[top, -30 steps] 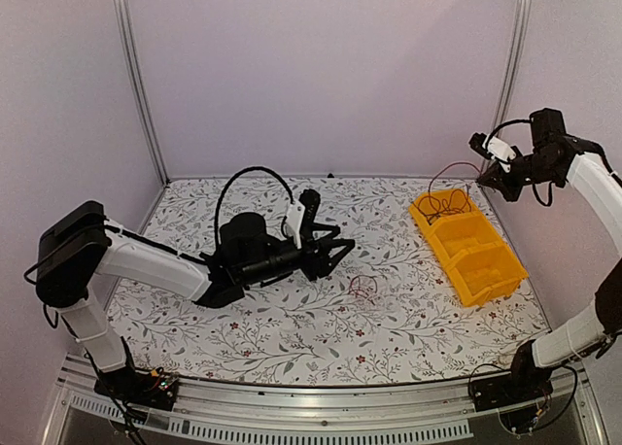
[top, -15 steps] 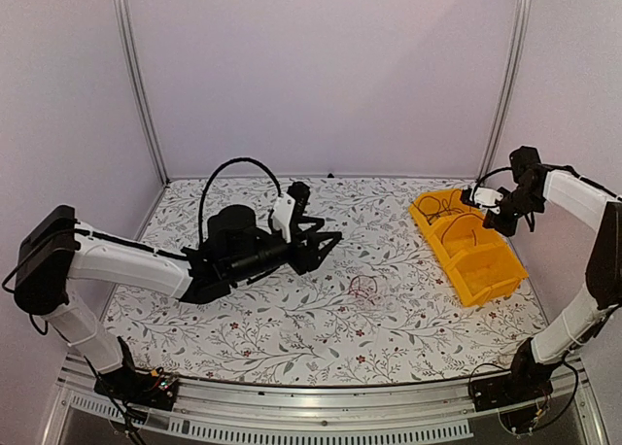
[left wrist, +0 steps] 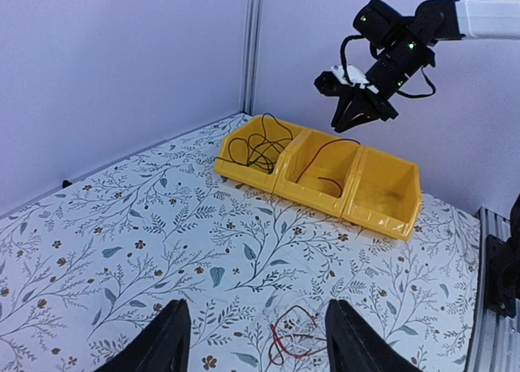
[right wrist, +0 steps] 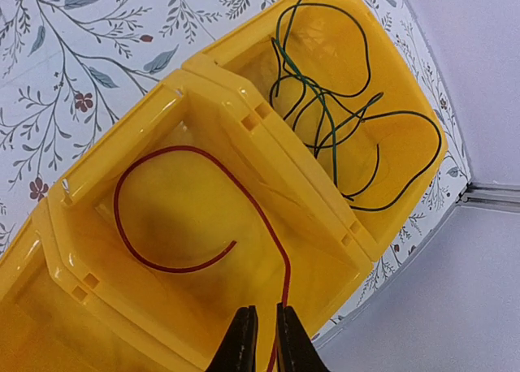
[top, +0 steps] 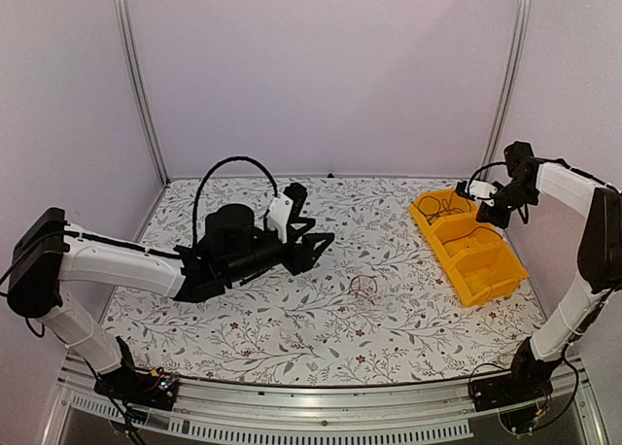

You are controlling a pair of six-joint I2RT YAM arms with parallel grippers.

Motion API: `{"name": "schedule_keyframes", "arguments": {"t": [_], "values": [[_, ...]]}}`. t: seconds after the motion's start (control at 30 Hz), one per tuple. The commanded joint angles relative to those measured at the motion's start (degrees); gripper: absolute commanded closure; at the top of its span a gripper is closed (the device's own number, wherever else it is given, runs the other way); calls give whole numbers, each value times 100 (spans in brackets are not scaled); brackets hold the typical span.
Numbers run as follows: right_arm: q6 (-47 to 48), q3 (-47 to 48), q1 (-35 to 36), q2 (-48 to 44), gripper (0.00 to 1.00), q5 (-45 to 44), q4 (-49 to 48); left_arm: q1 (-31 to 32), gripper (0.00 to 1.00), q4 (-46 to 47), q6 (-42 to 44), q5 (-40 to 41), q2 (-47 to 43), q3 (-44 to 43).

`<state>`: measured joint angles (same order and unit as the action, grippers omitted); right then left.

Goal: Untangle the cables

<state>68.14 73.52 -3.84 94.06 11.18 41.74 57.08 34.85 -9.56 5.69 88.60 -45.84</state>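
Presently: red cable (right wrist: 171, 148) looped in yellow bin (right wrist: 219, 104), tail beneath right gripper (right wrist: 266, 343), jaws barely parted; left gripper (left wrist: 258, 339) wide, empty.

A robot lab cell: plain walls (top: 321, 66), aluminium posts (top: 138, 76), floral bench (top: 292, 319) with arms (top: 117, 265) bolted at its edge.

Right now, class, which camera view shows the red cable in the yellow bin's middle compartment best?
Right wrist view: the red cable shows large, from above, looped inside the yellow bin. The left wrist view shows it small and dark; the top external view, only a faint line.
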Motion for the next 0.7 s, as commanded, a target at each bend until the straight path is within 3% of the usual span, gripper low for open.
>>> {"name": "schedule_keyframes", "arguments": {"t": [0.0, 0.1, 0.3, 0.47, 0.67], "values": [[-243, 339, -3, 51, 86, 613, 352, -28, 42, -40, 58, 83, 32, -100], [-412, 494, -3, 136, 85, 720, 450, -25, 42, -31, -1, 47, 64, -106], [-792, 447, 160, -18, 70, 821, 457, -31, 41, -183, -57, 73, 185, -111], [-1187, -463, 1229, -613, 58, 1018, 146, -46, 41, -626, -286, -131, 596, -320], [-1722, -760, 2390, -597, 55, 1381, -98, -57, 42, -1202, -754, -594, 1149, -630]]}}
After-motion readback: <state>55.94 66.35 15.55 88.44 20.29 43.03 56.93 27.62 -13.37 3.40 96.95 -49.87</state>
